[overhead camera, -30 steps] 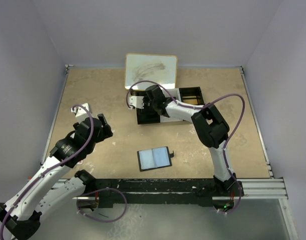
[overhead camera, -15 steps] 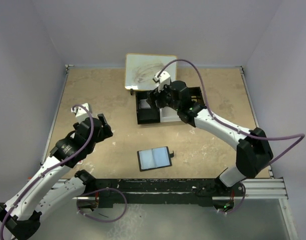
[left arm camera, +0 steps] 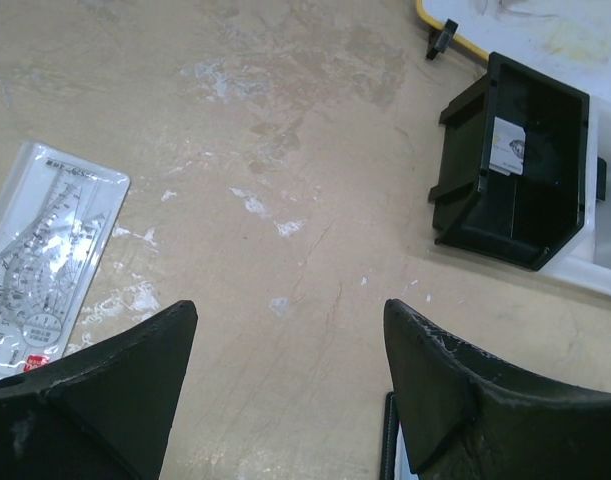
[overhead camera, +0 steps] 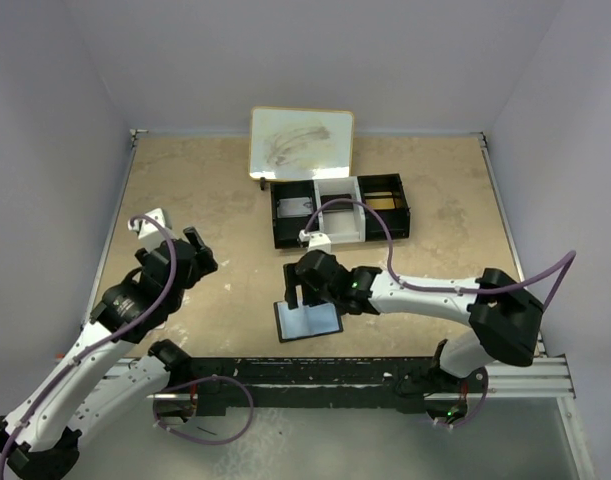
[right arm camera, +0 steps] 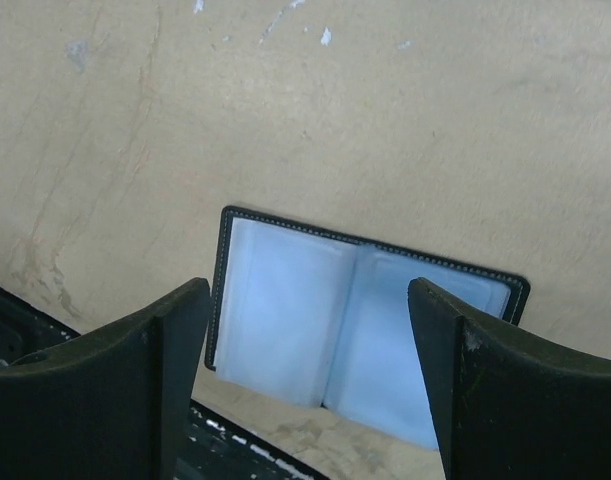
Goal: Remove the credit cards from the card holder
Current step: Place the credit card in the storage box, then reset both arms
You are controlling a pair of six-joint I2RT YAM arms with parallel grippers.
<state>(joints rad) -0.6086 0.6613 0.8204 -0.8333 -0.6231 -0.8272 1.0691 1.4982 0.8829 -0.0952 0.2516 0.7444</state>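
Just toward the arm bases from the tray (overhead camera: 277, 225), the card holder (overhead camera: 310, 320) lies flat and open, pockets up. Your right gripper (right arm camera: 307, 295) hangs over it, jaws spread wide, gripping nothing. Your left gripper (left arm camera: 290, 320), well left of the tray, is also wide and empty.

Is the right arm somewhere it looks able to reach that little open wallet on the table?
Probably yes. Its tool hangs open directly above the wallet, which lies spread flat with nothing between them.
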